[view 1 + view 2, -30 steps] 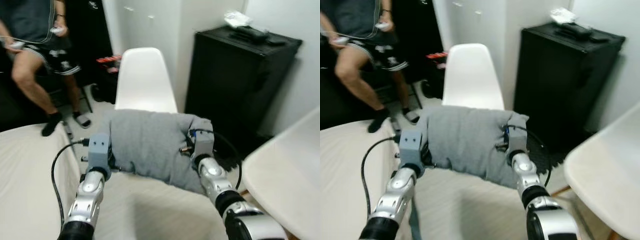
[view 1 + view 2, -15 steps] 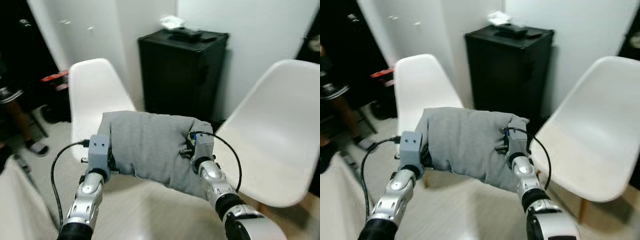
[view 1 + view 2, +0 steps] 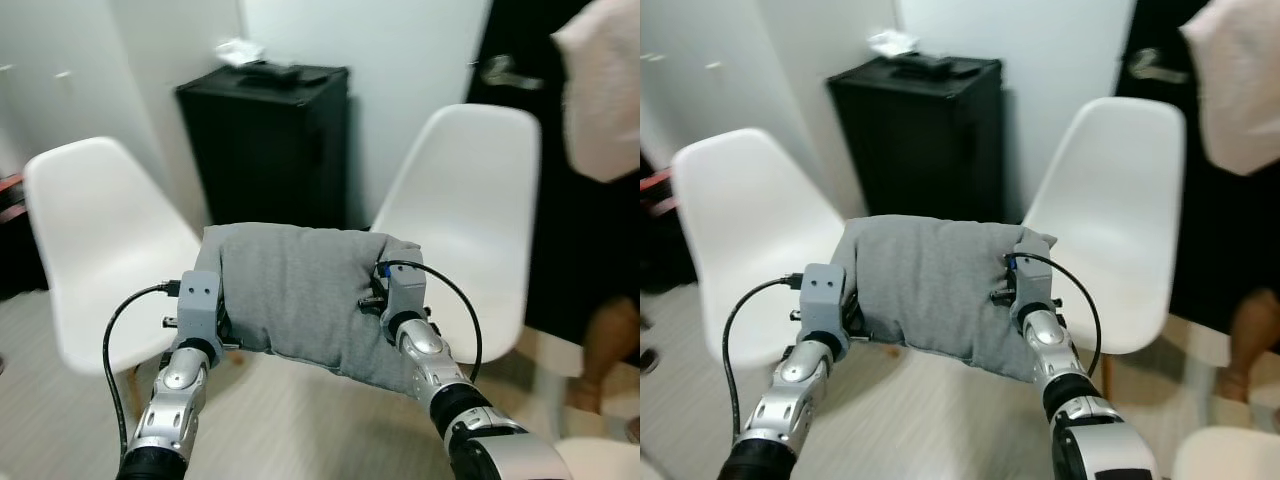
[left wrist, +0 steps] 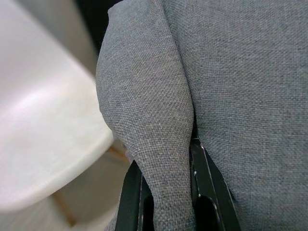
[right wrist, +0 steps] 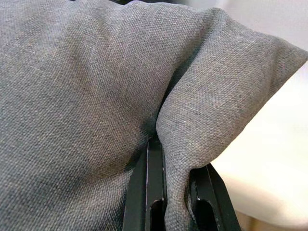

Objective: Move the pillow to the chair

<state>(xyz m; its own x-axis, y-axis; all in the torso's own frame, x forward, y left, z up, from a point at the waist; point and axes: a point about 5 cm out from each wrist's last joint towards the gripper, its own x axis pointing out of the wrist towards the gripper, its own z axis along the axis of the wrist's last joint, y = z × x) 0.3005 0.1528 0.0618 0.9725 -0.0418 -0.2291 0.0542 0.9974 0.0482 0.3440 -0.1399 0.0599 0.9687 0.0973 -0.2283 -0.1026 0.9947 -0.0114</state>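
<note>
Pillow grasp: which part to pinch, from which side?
Pinch the pillow at its two short ends, one gripper from each side. It is soft, so the cloth folds into ridges the thin fingers can clamp: the left gripper and right gripper each hold such a fold.

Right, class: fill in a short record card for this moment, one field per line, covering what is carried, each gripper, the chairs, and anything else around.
Carried item: grey pillow, held up in front of the robot between both arms
Left gripper: shut on a fold of the pillow's edge
Right gripper: shut on a fold of the pillow's other edge
Chairs: left white chair; right white chair, beyond the pillow
Furniture: black cabinet against the wall between the chairs
Person: leg at far right
</note>
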